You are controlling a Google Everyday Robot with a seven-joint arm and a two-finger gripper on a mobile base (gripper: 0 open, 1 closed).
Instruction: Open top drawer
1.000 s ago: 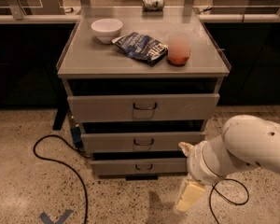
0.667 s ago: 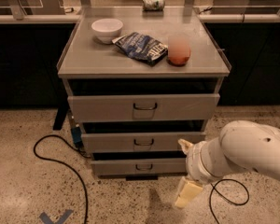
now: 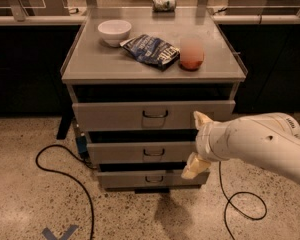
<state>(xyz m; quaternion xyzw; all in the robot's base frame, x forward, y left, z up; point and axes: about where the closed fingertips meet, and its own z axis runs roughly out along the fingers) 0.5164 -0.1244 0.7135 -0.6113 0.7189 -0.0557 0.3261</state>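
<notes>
Centrally in the frame stands a grey desk (image 3: 100, 66) with three drawer fronts stacked beneath its top. The top drawer (image 3: 107, 115) is the widest and tallest of them and sits just under a dark gap below the desk surface, with its small dark wire pull (image 3: 155, 115) in a recess at the middle. Below it come the narrower middle drawer (image 3: 120, 153) and bottom drawer (image 3: 125, 179), each with a dark gap above it.

The pincer (image 3: 197, 143) is at the right side of the drawer stack, on the end of a thick white arm (image 3: 260, 144) that enters from the right edge of the frame. Its two cream fingers are spread wide apart and grip nothing. The upper finger overlaps the right part of the top drawer's front, to the right of the pull, and the lower one hangs in front of the bottom drawer's right end. Whether either finger touches a drawer cannot be told.

On the desk top lie a white bowl (image 3: 114, 31) at upper left, a blue snack bag (image 3: 152, 50) beside it, and a blurred reddish object (image 3: 191, 54) to the right. A black cable (image 3: 65, 170) loops over the speckled floor (image 3: 20, 194) at lower left.
</notes>
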